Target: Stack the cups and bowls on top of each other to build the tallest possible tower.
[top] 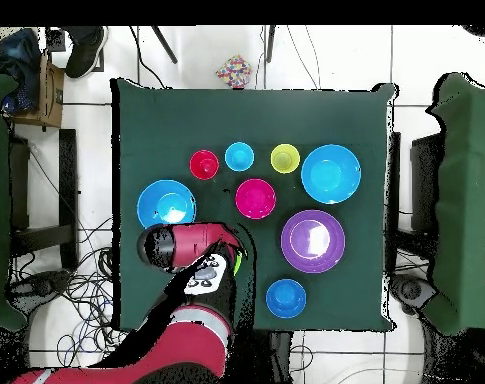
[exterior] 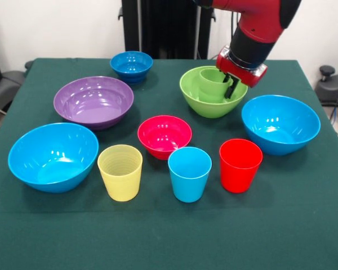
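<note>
1. Nearest the front edge of the green-clothed desk (exterior: 169, 236) stand three upright cups in a row: the pale yellow cup (exterior: 120, 172) with faint ribs, the light blue cup (exterior: 189, 173) and the red cup (exterior: 240, 165), each apart from the next.
2. Left of them sits a large light blue bowl (exterior: 52, 156), glossy and open side up.
3. Just behind the cups, the small pink-red bowl (exterior: 164, 135) sits near the middle of the desk, close to the yellow and blue cups; whether it touches them is unclear.
4. At the right, a second large light blue bowl (exterior: 280, 124) sits just beside the lime-green one.
5. The wide purple bowl (exterior: 93, 102) lies at the left, further back.
6. The large lime-green bowl (exterior: 203, 98) holds the green cup (exterior: 213, 84) upright inside it.
7. The hand (exterior: 232, 85) hangs over that bowl's right rim, next to the cup; its dark fingers are at the cup's rim, one inside and one outside, but I cannot tell whether they touch the cup.
8. Farthest back, the small dark blue bowl (exterior: 131, 65) sits alone.
9. From overhead, the red and black arm (top: 186, 247) covers the lime-green bowl almost wholly; only a green sliver shows beside it.
</note>
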Controlling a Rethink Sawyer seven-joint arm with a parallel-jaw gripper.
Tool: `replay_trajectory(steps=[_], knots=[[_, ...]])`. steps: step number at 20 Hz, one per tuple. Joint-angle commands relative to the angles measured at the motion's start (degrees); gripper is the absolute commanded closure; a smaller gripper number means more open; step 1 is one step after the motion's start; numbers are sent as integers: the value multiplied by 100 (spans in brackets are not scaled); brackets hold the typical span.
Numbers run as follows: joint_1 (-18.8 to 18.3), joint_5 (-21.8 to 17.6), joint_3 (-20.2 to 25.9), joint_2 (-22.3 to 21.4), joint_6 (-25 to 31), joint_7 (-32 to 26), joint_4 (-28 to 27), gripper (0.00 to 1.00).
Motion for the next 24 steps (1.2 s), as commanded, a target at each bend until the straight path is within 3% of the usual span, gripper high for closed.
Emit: replay_trajectory(steps=[1,11,12,24], knots=[[-32,185,518,86,239,462,-237,100],[-64,98,534,74,197,342,-209,100],[-58,96,524,73,226,342,-209,0],[-115,174,599,57,173,399,-121,0]])
